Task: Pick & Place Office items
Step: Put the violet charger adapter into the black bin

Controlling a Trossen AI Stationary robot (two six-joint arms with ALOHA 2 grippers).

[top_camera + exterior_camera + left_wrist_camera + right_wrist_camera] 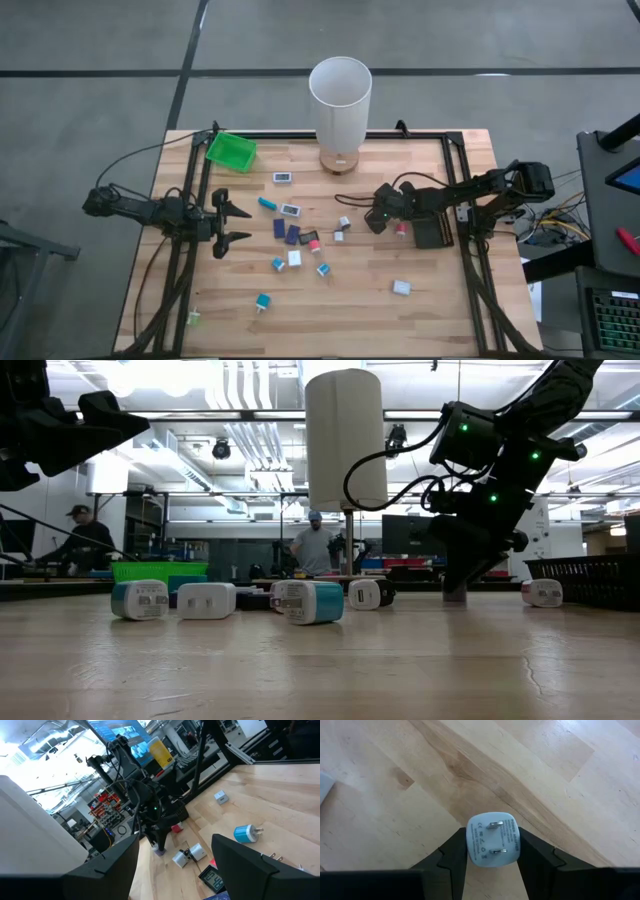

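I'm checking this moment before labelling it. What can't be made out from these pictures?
- Print on the white plug in the right gripper: too small, right wrist view.
- That plug's colour on its far side: hidden by the arm, high view.
- Inside of the tall white cylinder: bottom not visible.
- Contents of the green tray: low view shows only its rim.
- Left gripper: holds nothing visible.

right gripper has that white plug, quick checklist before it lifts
1. Right gripper shut on the white plug adapter: ok.
2. Plug sits centred between the fingers, prongs facing the camera: ok.
3. Plug off the table: cannot tell.
4. Nearest piece, a red-and-white plug, sits right beside the gripper: watch it.
5. Left gripper open, waiting at the table's left edge, out of the way: ok.
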